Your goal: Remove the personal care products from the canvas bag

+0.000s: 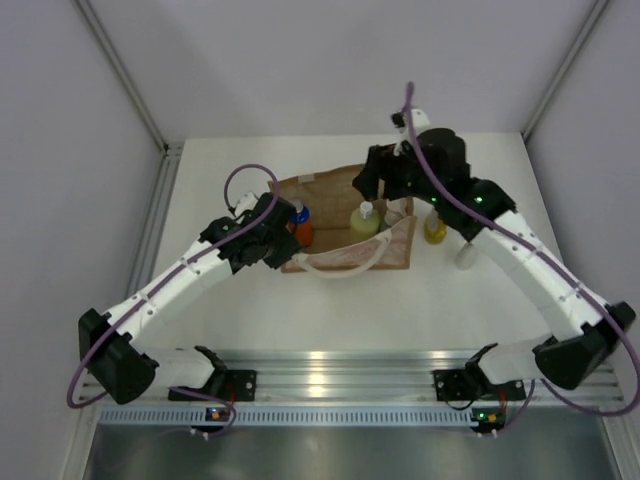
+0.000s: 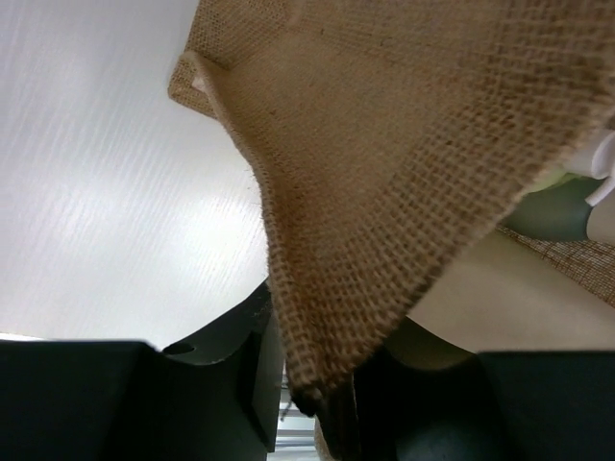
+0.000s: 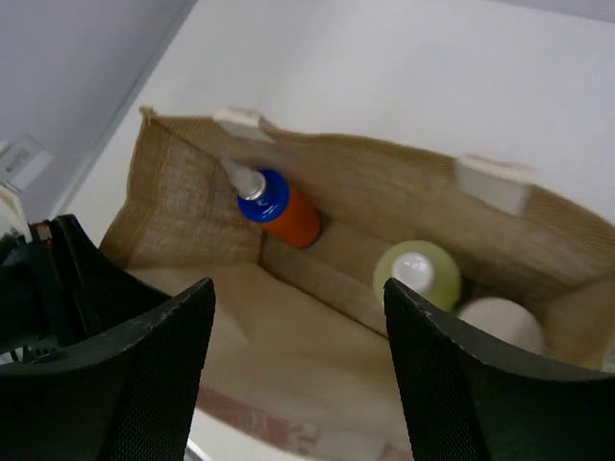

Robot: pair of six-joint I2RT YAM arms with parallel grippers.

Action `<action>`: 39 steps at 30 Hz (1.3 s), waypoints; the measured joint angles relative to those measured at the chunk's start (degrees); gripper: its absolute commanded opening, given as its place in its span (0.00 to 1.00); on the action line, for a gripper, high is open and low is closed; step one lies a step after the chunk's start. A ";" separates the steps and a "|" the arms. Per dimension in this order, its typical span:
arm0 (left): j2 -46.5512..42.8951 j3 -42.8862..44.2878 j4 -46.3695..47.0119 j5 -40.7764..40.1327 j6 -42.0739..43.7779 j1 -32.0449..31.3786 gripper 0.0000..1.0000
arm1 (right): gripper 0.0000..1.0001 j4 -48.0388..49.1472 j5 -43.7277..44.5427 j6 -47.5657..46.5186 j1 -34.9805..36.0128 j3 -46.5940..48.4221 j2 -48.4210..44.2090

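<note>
The tan canvas bag [image 1: 345, 225] stands open mid-table. My left gripper [image 1: 283, 243] is shut on its left edge; woven cloth [image 2: 384, 173] sits pinched between the left gripper's jaws [image 2: 312, 384]. My right gripper [image 1: 383, 195] hovers open and empty over the bag's far side, and in the right wrist view [image 3: 298, 327] it looks down into the bag [image 3: 192, 202]. Inside are the orange bottle with blue top [image 3: 288, 216] [image 1: 300, 226], the pale green pump [image 3: 421, 274] [image 1: 365, 218] and a white-capped bottle [image 3: 500, 325]. The yellow bottle [image 1: 435, 228] and the white bottle [image 1: 467, 256] stand outside, right of the bag.
The bag's pale cream handle [image 1: 345, 262] droops over its near side. Grey walls close in the white table [image 1: 230, 310] on the left, right and back. A metal rail [image 1: 330, 370] with both arm bases runs along the near edge.
</note>
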 measured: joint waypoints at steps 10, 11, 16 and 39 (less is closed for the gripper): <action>-1.07 -2.49 0.09 -0.04 -1.38 0.00 0.35 | 0.71 1.03 -3.17 -7.19 9.90 7.54 24.98; -1.07 -2.58 0.07 -0.04 -1.42 0.00 0.35 | 0.72 1.01 -3.48 -8.09 9.90 8.63 26.82; -0.90 -2.49 0.11 -0.24 -1.38 0.04 0.38 | 0.76 1.64 -4.90 -12.35 9.90 13.09 33.40; 1.01 -0.20 0.22 -0.61 0.15 2.45 0.39 | 0.54 8.39 -9.68 -19.76 9.92 19.52 47.87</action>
